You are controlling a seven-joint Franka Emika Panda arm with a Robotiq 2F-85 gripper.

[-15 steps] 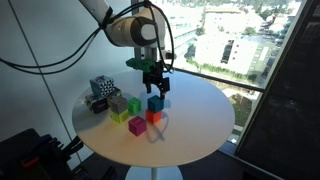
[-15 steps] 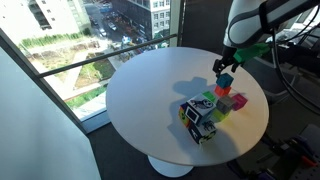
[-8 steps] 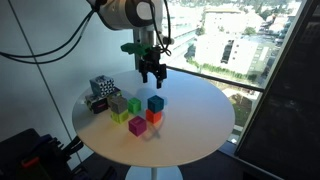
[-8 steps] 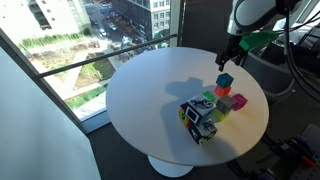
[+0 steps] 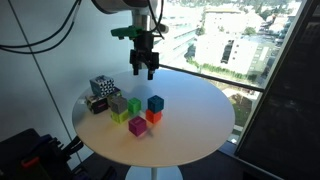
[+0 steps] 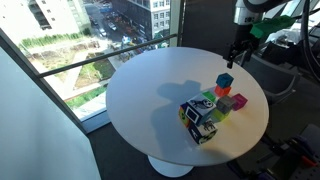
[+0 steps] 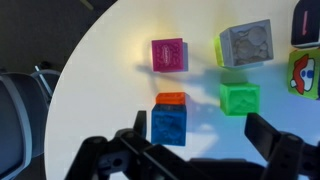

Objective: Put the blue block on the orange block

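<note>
The blue block (image 5: 155, 103) rests on top of the orange block (image 5: 154, 116) on the round white table (image 5: 195, 120); the stack also shows in the other exterior view, blue block (image 6: 225, 81) on orange block (image 6: 222, 90). In the wrist view the blue block (image 7: 169, 124) covers most of the orange block (image 7: 171, 98). My gripper (image 5: 144, 70) is open and empty, raised well above the stack and a little behind it. It also shows in the exterior view (image 6: 235, 56) and in the wrist view (image 7: 198, 130), with jaws wide apart.
A magenta cube (image 7: 168, 54), a green cube (image 7: 239, 98) and a grey cube (image 7: 246, 44) lie near the stack. A patterned cube (image 5: 101, 88) sits at the table's side. Picture blocks (image 7: 305, 72) lie at the wrist view's right edge. Windows stand behind the table.
My gripper has risen away from the blue block, which stays on the orange block. The gripper was close over the stack a second ago and is now well above it.
</note>
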